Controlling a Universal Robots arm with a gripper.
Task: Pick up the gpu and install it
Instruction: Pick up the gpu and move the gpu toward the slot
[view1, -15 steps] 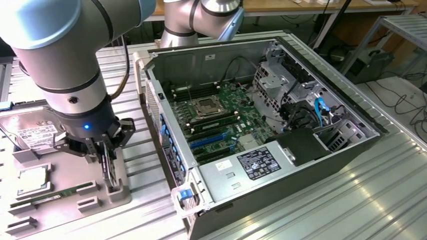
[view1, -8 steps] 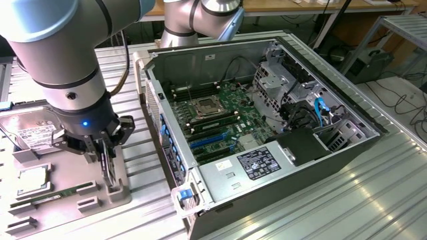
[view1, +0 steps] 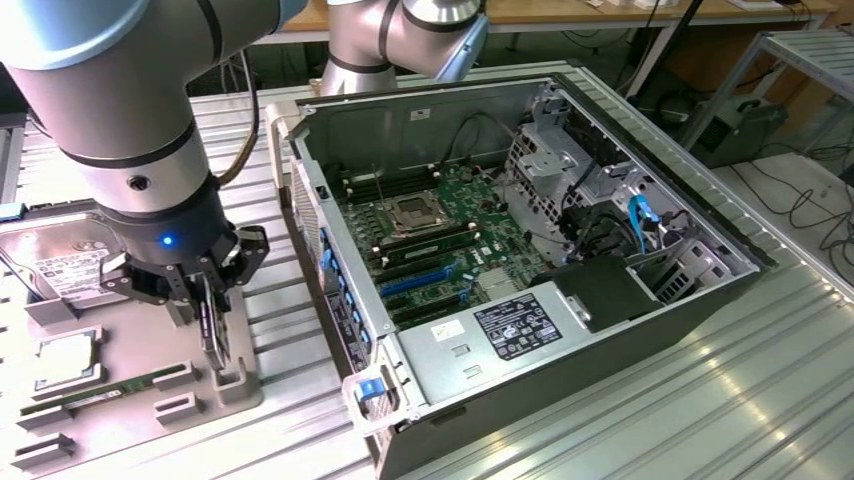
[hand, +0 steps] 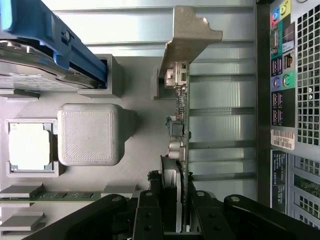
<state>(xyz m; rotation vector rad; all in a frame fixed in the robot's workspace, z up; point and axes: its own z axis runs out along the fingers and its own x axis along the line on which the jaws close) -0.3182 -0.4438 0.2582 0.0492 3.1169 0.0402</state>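
Grey printed tray sits at the worktop's edge on the exterior view's left, beside the open computer case. The gpu stands on edge in its holder along the tray edge facing the case, pale bracket at the far end from the gripper. Gripper drawn narrow, card edge between the pads, apparently clamped. Cannot tell if the card has left its holder. Judged step: pick-up, grasp stage; install not begun, blue slots on the motherboard unoccupied. Judgement: a lift here calls for a straight pull out of the holder, card kept upright, bracket clear of the support block.
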